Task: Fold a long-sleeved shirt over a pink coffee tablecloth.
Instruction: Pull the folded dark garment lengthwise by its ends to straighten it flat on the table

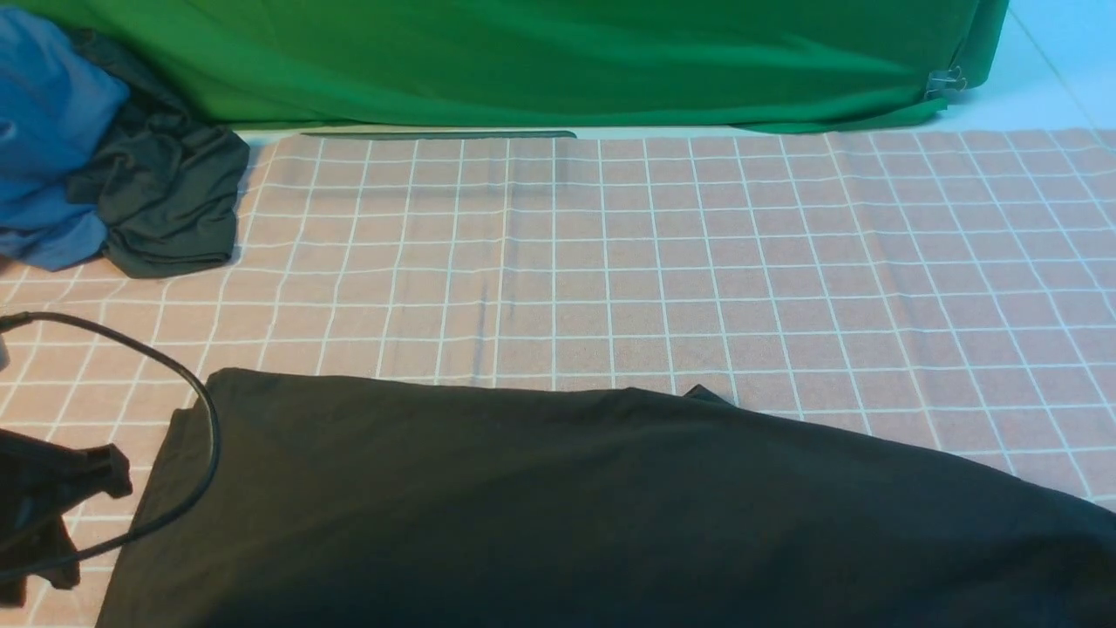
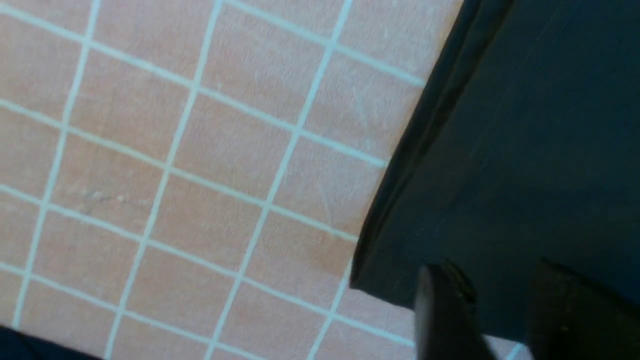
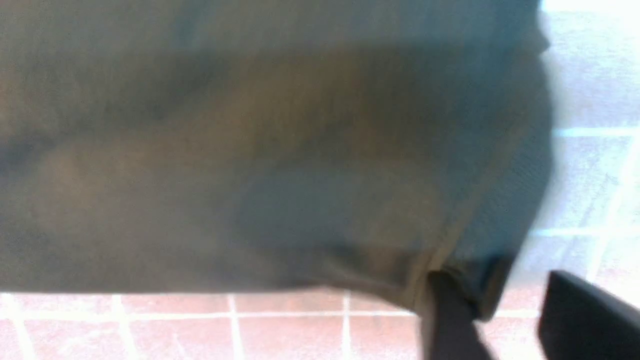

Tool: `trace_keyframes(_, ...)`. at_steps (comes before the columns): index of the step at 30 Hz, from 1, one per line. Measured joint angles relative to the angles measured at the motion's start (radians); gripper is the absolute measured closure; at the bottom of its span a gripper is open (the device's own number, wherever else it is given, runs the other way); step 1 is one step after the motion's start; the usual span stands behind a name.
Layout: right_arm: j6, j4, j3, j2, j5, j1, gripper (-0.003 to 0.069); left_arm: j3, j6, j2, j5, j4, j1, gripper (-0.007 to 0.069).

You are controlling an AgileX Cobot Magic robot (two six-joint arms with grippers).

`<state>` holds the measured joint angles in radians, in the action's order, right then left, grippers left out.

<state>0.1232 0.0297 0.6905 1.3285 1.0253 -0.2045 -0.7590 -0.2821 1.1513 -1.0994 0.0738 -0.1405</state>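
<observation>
Your left hand (image 2: 495, 272) is parted over the layered side edge of the long-sleeved shirt (image 1: 567, 506). Your right hand (image 3: 497, 277) is parted at a shirt corner, cloth brushing one finger, and neither is pinching anything. Shirt lies flat across the bottom of the front frame on the pink coffee tablecloth (image 1: 610, 262) with no sleeves sticking out, so I'd judge at least one fold is done and more are likely left. Can't confirm: its near edge is cut off, the print is hidden and the right wrist view is blurred.
</observation>
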Motion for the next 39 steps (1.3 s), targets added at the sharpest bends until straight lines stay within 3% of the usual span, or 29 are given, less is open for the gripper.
trace_keyframes(5,-0.037,-0.018,0.013,0.000,0.015,0.000,0.0178,-0.029,-0.010,0.000,0.012,0.016,0.000,0.0175)
trace_keyframes(8,-0.042,-0.021,0.059,-0.001,0.035,0.000,0.0172,-0.075,-0.061,0.001,0.092,0.009,0.000,0.0137)
trace_keyframes(12,-0.047,-0.001,0.139,-0.001,0.049,0.000,0.0191,-0.127,-0.084,0.039,0.256,-0.042,0.000,0.0136)
trace_keyframes(18,-0.048,0.053,0.168,-0.007,0.015,0.000,0.0195,-0.145,-0.075,0.219,0.357,-0.104,0.000,0.0136)
trace_keyframes(25,-0.042,0.058,0.169,-0.007,-0.016,0.000,0.0195,-0.152,0.120,0.421,0.456,-0.223,0.000,0.0136)
trace_keyframes(39,-0.042,0.061,0.169,-0.007,-0.052,-0.001,0.0195,-0.152,0.162,0.546,0.555,-0.201,0.000,0.0137)
